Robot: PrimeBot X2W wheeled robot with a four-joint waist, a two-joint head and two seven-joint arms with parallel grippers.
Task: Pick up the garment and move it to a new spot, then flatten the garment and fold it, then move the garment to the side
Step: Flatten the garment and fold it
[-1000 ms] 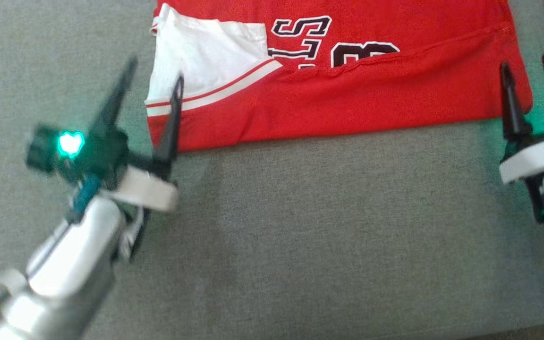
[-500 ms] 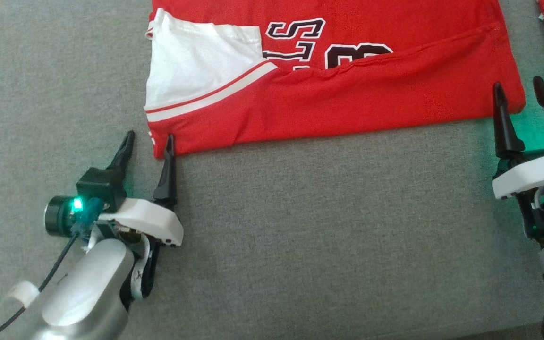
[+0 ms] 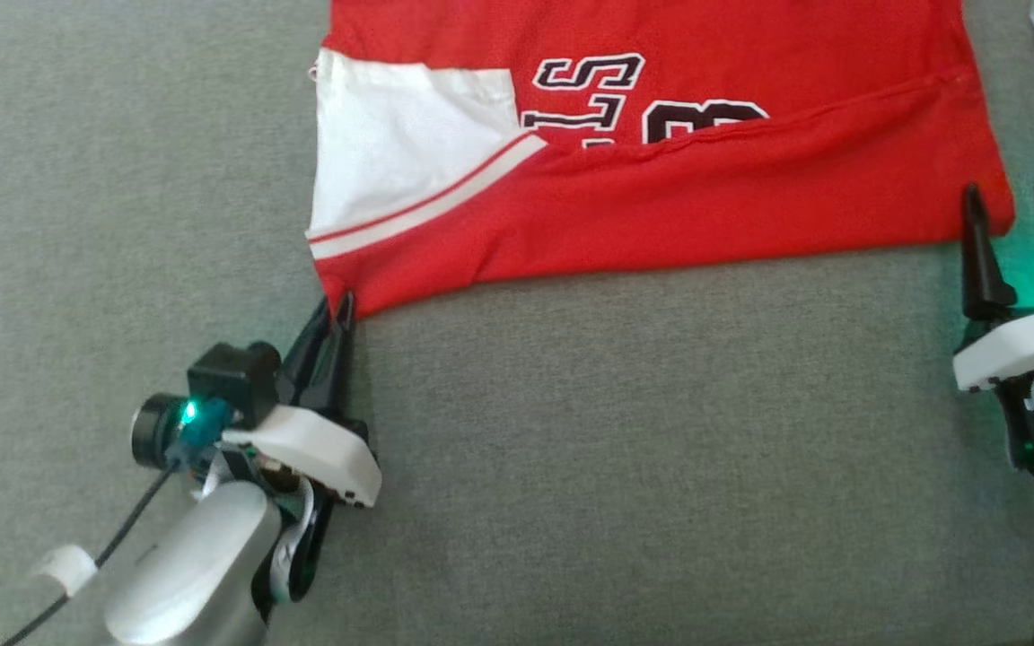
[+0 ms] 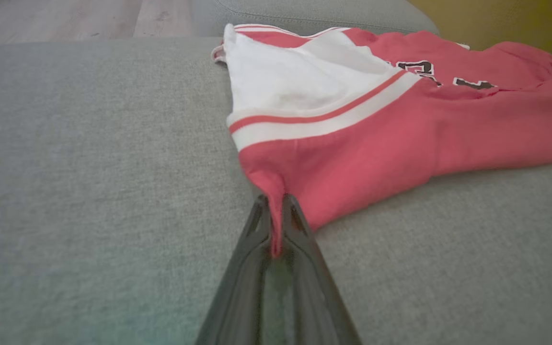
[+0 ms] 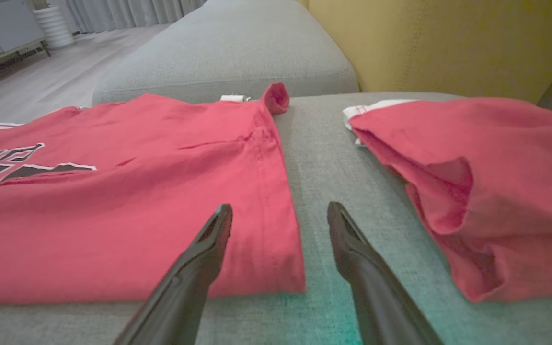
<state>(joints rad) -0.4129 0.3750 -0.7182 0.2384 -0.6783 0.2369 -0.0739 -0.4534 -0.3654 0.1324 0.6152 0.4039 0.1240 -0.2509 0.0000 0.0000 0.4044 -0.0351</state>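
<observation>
The garment (image 3: 661, 206) is a red jersey with a white sleeve panel and black lettering, lying folded flat on the grey cushion (image 3: 616, 449). My left gripper (image 3: 337, 309) is shut on its near-left corner. In the left wrist view the red cloth (image 4: 352, 143) is pinched into a small peak between the closed fingertips of that gripper (image 4: 275, 201). My right gripper (image 3: 1008, 193) stands open at the near-right corner. In the right wrist view its jaws (image 5: 280, 208) straddle the jersey's right edge (image 5: 113, 215), one finger over the cloth and one over bare cushion.
A second red garment (image 5: 496, 167) lies crumpled to the right, a hand's width from the jersey. A yellow backrest (image 5: 424, 43) rises behind it. The cushion's far left edge drops to a wooden floor (image 4: 65, 19). Bare grey cushion stretches in front of the jersey.
My left gripper came down to the jersey's near-left corner and closed on it. The right gripper stayed open at the right corner. The head camera shifted slightly.
</observation>
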